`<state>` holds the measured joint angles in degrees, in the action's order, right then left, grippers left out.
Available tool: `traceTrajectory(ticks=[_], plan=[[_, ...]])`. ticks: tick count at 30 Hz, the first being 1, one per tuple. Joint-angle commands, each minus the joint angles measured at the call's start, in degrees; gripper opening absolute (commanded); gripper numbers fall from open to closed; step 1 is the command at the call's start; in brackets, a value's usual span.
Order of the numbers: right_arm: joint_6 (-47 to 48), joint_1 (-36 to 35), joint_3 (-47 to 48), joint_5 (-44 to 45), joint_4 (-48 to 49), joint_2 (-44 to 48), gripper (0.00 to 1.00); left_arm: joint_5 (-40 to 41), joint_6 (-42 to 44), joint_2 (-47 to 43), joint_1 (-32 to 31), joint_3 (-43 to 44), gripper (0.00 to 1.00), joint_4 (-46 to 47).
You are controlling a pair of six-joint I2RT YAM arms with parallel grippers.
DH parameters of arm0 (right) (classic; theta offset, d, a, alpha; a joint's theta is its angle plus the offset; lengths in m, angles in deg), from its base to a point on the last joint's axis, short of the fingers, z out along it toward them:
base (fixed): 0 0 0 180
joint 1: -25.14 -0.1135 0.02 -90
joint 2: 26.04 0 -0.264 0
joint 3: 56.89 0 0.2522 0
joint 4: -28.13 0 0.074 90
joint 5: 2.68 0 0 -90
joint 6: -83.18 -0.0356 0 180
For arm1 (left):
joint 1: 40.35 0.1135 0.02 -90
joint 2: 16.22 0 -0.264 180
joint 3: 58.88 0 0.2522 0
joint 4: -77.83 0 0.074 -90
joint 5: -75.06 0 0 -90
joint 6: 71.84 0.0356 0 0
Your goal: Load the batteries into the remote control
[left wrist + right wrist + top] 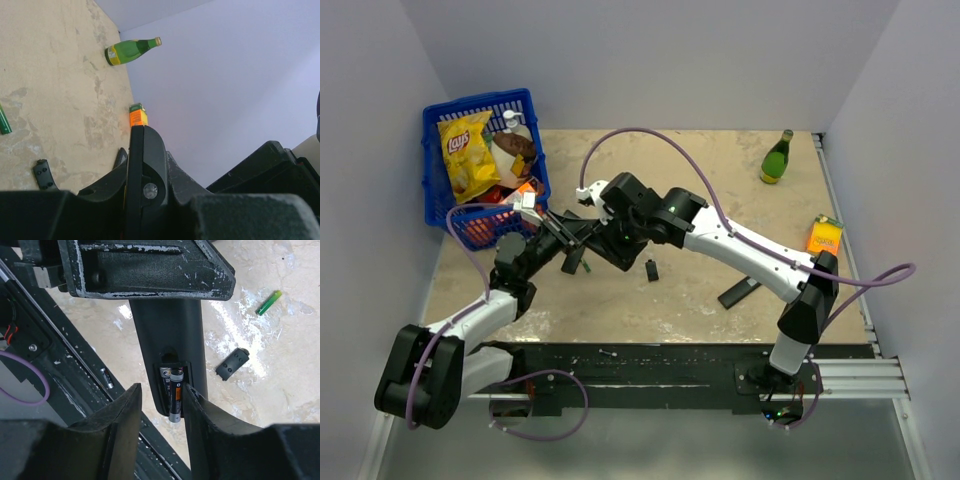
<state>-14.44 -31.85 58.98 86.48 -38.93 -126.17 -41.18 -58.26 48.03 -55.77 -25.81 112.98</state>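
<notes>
The remote control (pixel 170 335) is a long black bar, and my left gripper (pixel 147 181) is shut on it, holding it above the table. Its back compartment faces the right wrist camera. One battery (pixel 164 381) lies seated in the bay. A second battery (pixel 175 399) lies askew beside it, its lower end sticking out past the bay's edge. My right gripper (pixel 161 392) is open astride the bay, its right finger close to that battery. A third battery (pixel 106 378) lies on the black base rail. The small black back cover (pixel 232 363) lies on the table.
A blue basket (pixel 432 170) of groceries stands at the back left. A green bottle (pixel 777 158) and an orange carton (pixel 825 236) are on the right. Another black remote (pixel 740 292) lies near the right arm. A green cylinder (pixel 268 302) lies on the table.
</notes>
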Motion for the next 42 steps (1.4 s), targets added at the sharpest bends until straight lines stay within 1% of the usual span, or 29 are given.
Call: traceTrajectory(ticks=[1, 13, 18, 21, 23, 24, 25, 27, 28, 30, 31, 32, 36, 39, 42], plan=[[0.24, 0.74, 2.22, 4.09, 0.83, 0.73, 0.43, -2.85, -3.82, -1.41, -0.58, -1.64, 0.0, 6.64], [1.29, 0.92, 3.98, 10.68, 1.27, 2.67, 0.49, -2.5, -7.42, -0.09, -0.58, -4.98, 0.0, 11.39], [0.68, 0.92, 3.1, 10.69, 2.76, 4.42, 0.51, -2.24, -7.69, -0.35, -0.58, -5.6, 0.0, 12.0], [-0.47, 1.27, -0.58, 7.01, 6.35, 8.89, 0.55, -2.15, -8.65, 0.0, -0.58, -6.3, 0.0, 13.49], [-1.61, 2.41, -4.71, 4.46, 9.61, 11.53, 0.58, -2.15, -9.62, 0.35, -0.58, -6.74, 0.0, 15.24], [-2.13, 3.02, -6.37, 1.49, 10.92, 14.85, 0.6, -1.98, -10.06, 0.53, -0.58, -7.26, 0.0, 16.04], [-3.01, 4.33, -10.48, 1.02, 14.07, 16.45, 0.63, -1.97, -11.28, 0.7, -0.58, -7.62, 0.0, 17.0], [-4.42, 6.44, -15.16, -5.62, 17.6, 21.79, 0.66, -1.62, -12.43, 1.23, -0.58, -8.49, 0.0, 19.38], [-6.08, 8.89, -19.88, -8.1, 21.01, 23.74, 0.67, -1.45, -13.04, 1.32, -0.58, -8.67, 0.0, 20.08], [-7.41, 10.75, -24.12, -13.1, 24.28, 28.04, 0.71, -1.1, -13.22, 1.32, -0.58, -8.85, 0.0, 20.79], [-8.98, 11.02, -27.71, -14.18, 27.17, 29.2, 0.73, -1.09, -13.4, 1.14, -0.58, -8.85, 0.0, 21.05], [-9.78, 11.11, -29.32, -14.97, 28.41, 30.08, 0.76, -0.92, -13.4, 1.06, -0.58, -8.85, 0.0, 21.06], [-13.73, 11.38, -35.03, -17.87, 32.81, 33.07, 0.79, -0.48, -13.67, 0.7, -0.58, -8.68, 0.0, 21.14], [-16.45, 11.38, -39.51, -20.25, 38.25, 34.13, 0.8, -0.22, -13.58, 0.7, -0.58, -8.33, 0.0, 21.06], [-18.21, 11.38, -41.54, -21.65, 41.07, 33.87, 0.8, -0.04, -13.75, 0.62, -0.58, -7.97, 0.0, 21.14]])
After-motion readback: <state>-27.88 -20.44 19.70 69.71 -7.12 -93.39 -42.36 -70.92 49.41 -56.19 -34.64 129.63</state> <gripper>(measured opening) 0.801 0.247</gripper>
